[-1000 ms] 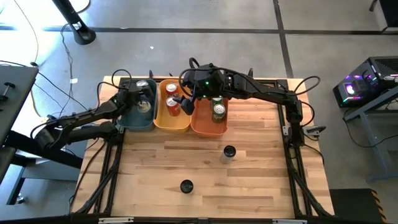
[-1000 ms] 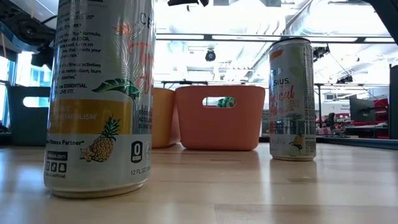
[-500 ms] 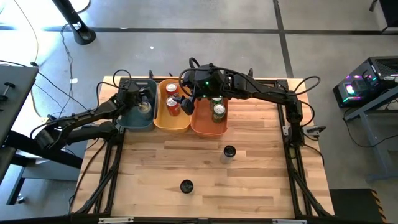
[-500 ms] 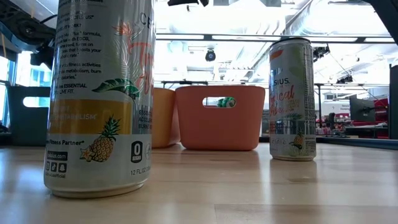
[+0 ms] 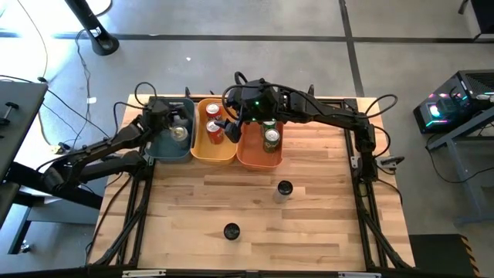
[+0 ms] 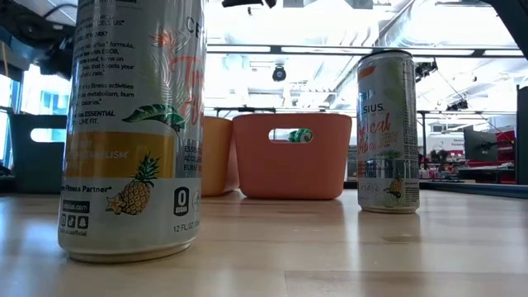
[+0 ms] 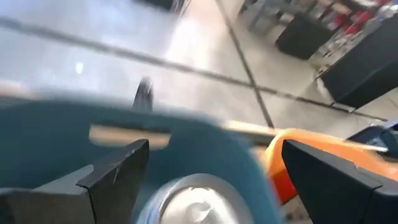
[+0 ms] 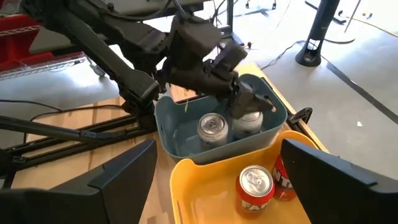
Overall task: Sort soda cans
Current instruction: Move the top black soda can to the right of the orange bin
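- Since six cans already sit in bins, the job is nearly done: two silver cans (image 8: 212,129) in the teal bin (image 5: 158,145), two red cans (image 5: 212,110) in the yellow bin (image 5: 197,147), and two green cans (image 5: 271,138) in the orange bin (image 5: 257,158), all along the upper middle of the high view.
- Two black-topped cans wait on the table (image 5: 324,232). One can (image 5: 285,188) stands right of the middle, and the other can (image 5: 231,231) stands lower, nearer the bottom edge.
- The left tool (image 5: 171,117) hangs over the teal bin with its fingers apart and nothing in them. It looks like it has just let a silver can go.
- The right tool (image 5: 230,123) hangs over the line between the yellow and orange bins. Its fingers are apart and empty too.
- To do this step well, I think the left tool should go straight up first, so it does not bump the cans or the bin wall.
- Next, a tool should come down over one table can from above and squeeze it around the middle, gently, because a tall thin can may tip.
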